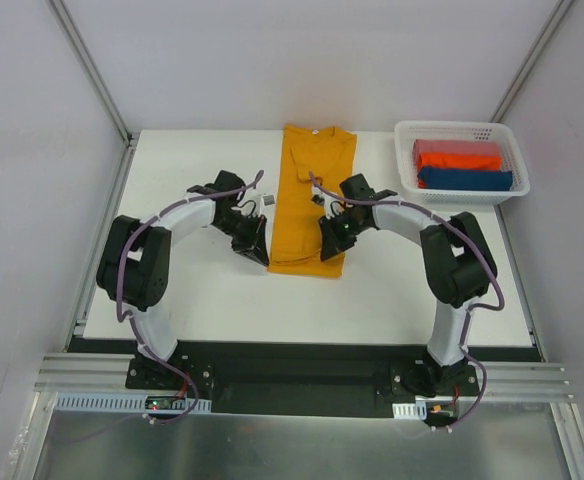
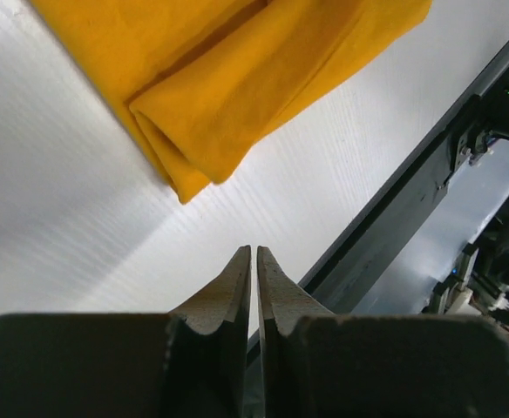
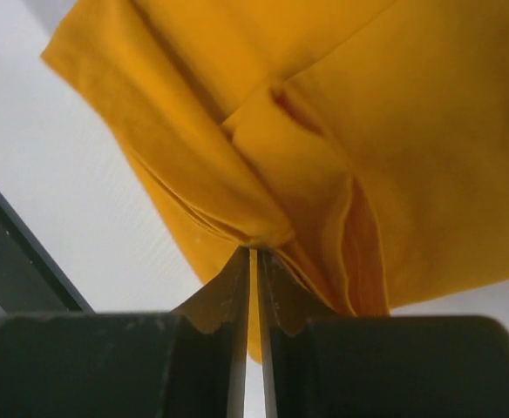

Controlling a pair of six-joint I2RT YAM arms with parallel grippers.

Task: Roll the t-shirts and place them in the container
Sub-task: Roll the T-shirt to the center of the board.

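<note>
The yellow shirt (image 1: 312,190) lies folded long on the counter (image 1: 392,295); the right claw (image 3: 254,252) pinches its near edge, but the left claw (image 2: 254,250) is closed on nothing just beside it, so I think it must grab cloth before rolling.

From above, the left gripper (image 1: 256,254) and right gripper (image 1: 329,248) do not cover the near hem corners of the t-shirt (image 1: 312,185). Both wrist views cut the cloth off at their upper edges. The dark item (image 1: 269,201) beside the shirt's left edge is the left gripper. The folded clothes (image 1: 464,166) in the basket (image 1: 459,127) cannot be told apart by type.
</note>
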